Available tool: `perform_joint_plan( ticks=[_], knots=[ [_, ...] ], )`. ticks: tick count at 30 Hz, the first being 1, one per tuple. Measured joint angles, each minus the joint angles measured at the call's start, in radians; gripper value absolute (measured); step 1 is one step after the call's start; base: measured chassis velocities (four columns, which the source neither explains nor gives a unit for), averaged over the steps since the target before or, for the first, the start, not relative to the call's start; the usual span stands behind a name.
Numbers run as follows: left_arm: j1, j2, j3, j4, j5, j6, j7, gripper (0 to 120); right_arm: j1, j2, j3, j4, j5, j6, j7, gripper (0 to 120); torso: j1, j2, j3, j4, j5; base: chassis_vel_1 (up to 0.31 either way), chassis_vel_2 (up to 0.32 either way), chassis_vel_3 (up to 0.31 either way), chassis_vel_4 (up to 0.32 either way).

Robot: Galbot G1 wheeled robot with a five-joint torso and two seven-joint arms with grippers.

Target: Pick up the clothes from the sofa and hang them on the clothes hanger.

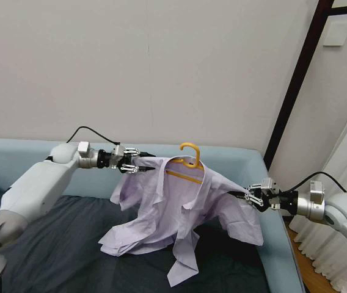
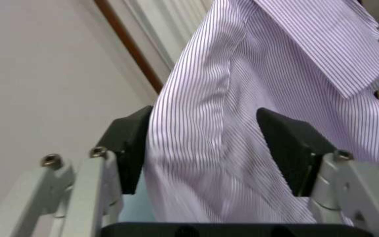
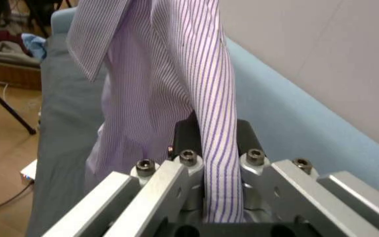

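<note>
Head view: shirt (image 1: 179,213) draped on yellow hanger (image 1: 189,160), raised over sofa (image 1: 14,152), hem on seat. Left gripper (image 1: 138,167) clamps one shoulder, right gripper (image 1: 247,196) pinches the other side. Risk: cloth alone carries hanger (hook free); uneven pull could tip it out.

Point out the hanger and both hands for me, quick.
hanger (image 1: 195,157): head view, on its yellow hook, above the shirt (image 1: 179,213) collar.
left hand (image 1: 142,166): head view, midway between its fingertips, gripping one shoulder of the shirt.
right hand (image 1: 247,196): head view, midway between its fingertips, gripping the shirt's other side.
</note>
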Motion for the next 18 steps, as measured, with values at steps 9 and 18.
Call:
perform_joint_plan(
  ticks=[9, 18],
  knots=[
    [0.324, 0.073, -0.197, -0.246, -0.19, 0.017, -0.305, 98, 0.0, -0.107, 0.008, 0.131, 0.063, -0.135, 0.235, 1, 0.0, 0.0, 0.0, -0.0002, 0.0002, 0.0, 0.0, 0.0, 0.0],
    [0.655, -0.004, -0.271, -0.626, -0.107, 0.058, -0.853, 100, 0.017, -0.139, 0.005, 0.279, 0.158, -0.271, 0.492, 1, 0.0, 0.0, 0.0, -0.0005, 0.0007, 0.0, 0.0, 0.0, 0.0]
  ],
)
